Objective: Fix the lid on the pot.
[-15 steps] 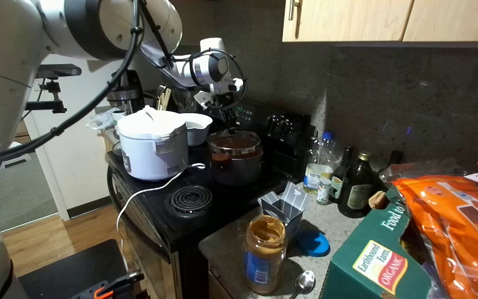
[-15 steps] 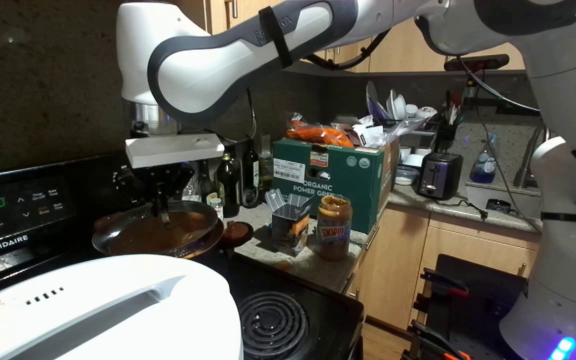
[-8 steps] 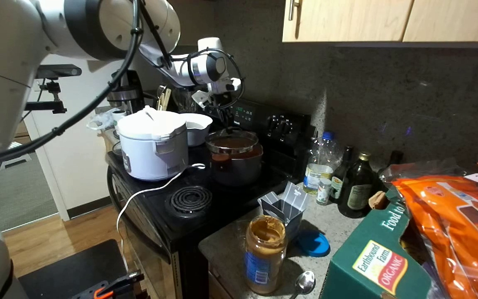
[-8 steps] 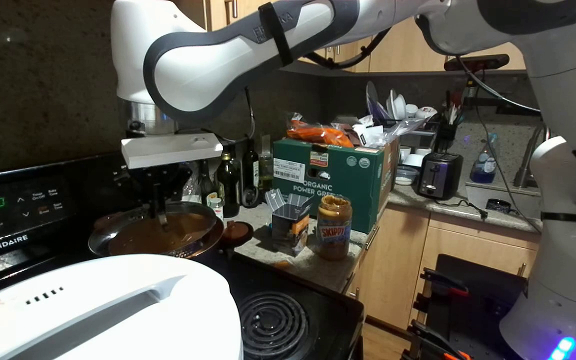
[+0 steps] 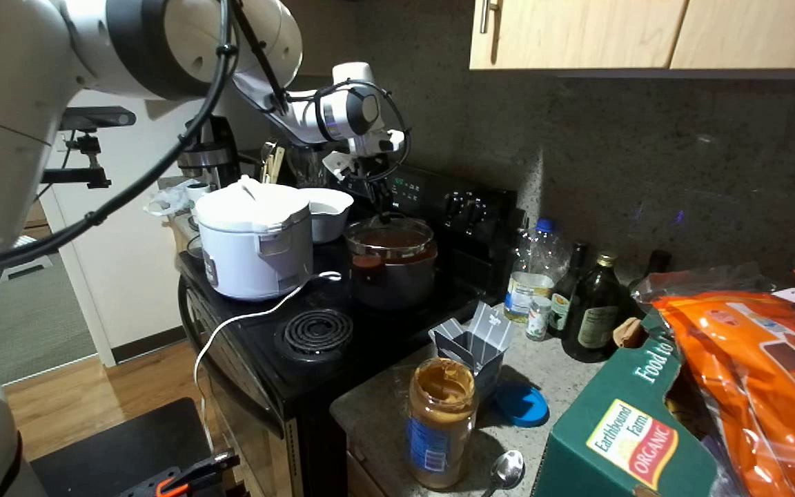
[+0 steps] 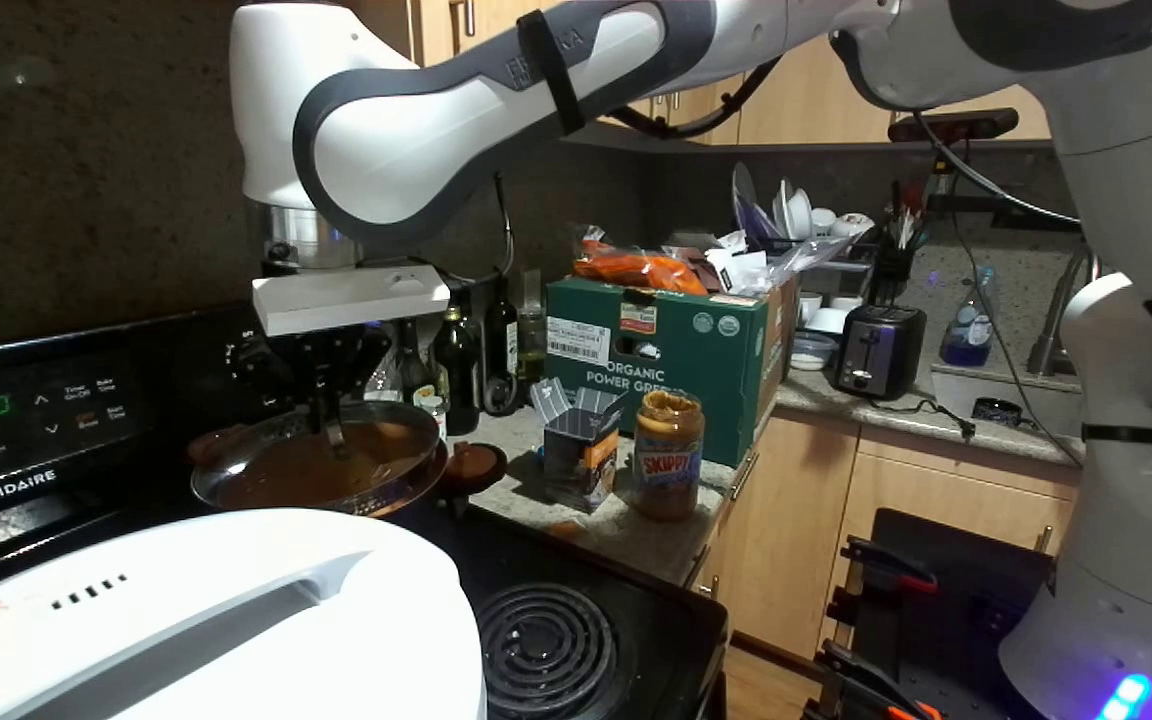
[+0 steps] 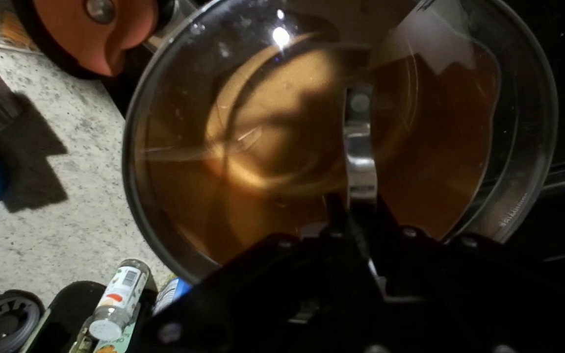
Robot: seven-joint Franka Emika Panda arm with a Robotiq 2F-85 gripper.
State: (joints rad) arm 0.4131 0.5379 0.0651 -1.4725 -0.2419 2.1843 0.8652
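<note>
The lid is a round clear glass lid with a metal rim and a metal strap handle [image 7: 361, 152]. It shows in both exterior views [image 5: 392, 238] [image 6: 321, 470]. My gripper [image 7: 353, 208] is shut on the handle; it shows in both exterior views too [image 5: 384, 207] [image 6: 324, 410]. The pot [image 5: 392, 286] is a dark round pot with reddish-brown inside on the stove's back burner. The lid is over the pot's mouth, slightly tilted and off-centre, with part of the pot's rim [image 6: 436, 475] showing at one side. I cannot tell where lid and pot touch.
A big white cooker [image 5: 256, 252] stands beside the pot, with a white bowl [image 5: 330, 210] behind. The stove's control panel [image 5: 463, 214] rises close behind my gripper. A brown handle [image 7: 111, 34] sticks out by the counter. Bottles [image 5: 594, 310] and a jar [image 5: 442, 421] stand on the counter.
My gripper and the lid shifted slightly to the left in both exterior views, then back to the right, to about where they were. The pot has not moved.
</note>
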